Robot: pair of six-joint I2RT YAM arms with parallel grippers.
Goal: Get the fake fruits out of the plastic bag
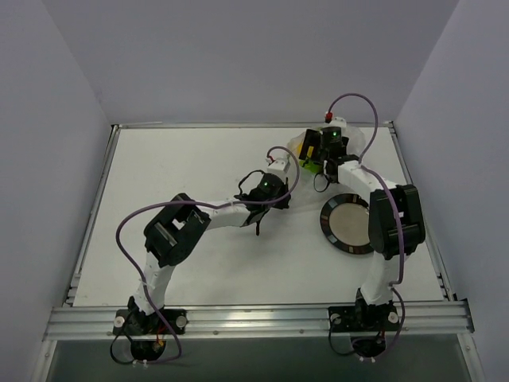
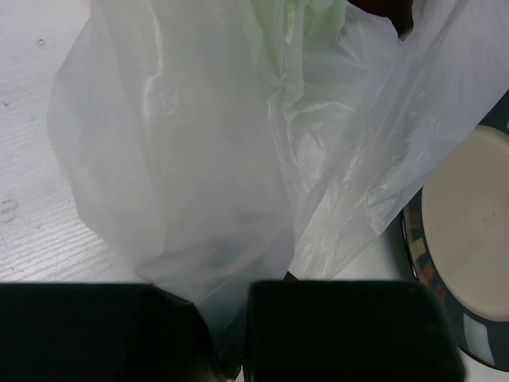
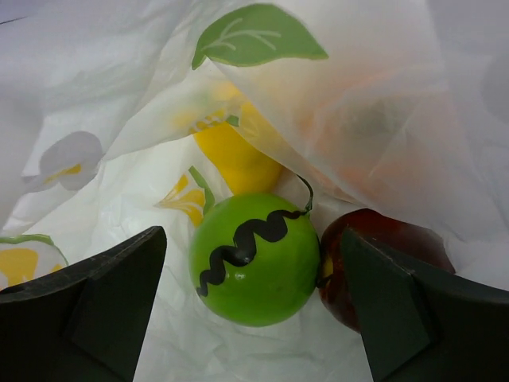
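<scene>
Dark fingers (image 3: 95, 302) of my right claw (image 3: 250, 239) stand wide apart, gripping nothing. Between them lies the green fruit (image 3: 254, 259), marked with a black wavy line. Touching its right side is the red fruit (image 3: 374, 263), just beside one finger. Behind them the yellow fruit (image 3: 235, 155) sits half under a fold of the bag (image 3: 382, 95); all three rest on its lower film. My left claw (image 2: 227, 310) is nearly closed, pinching bag film. Beside the bag, on the white surface (image 2: 32, 159), lies a plate (image 2: 469, 223).
</scene>
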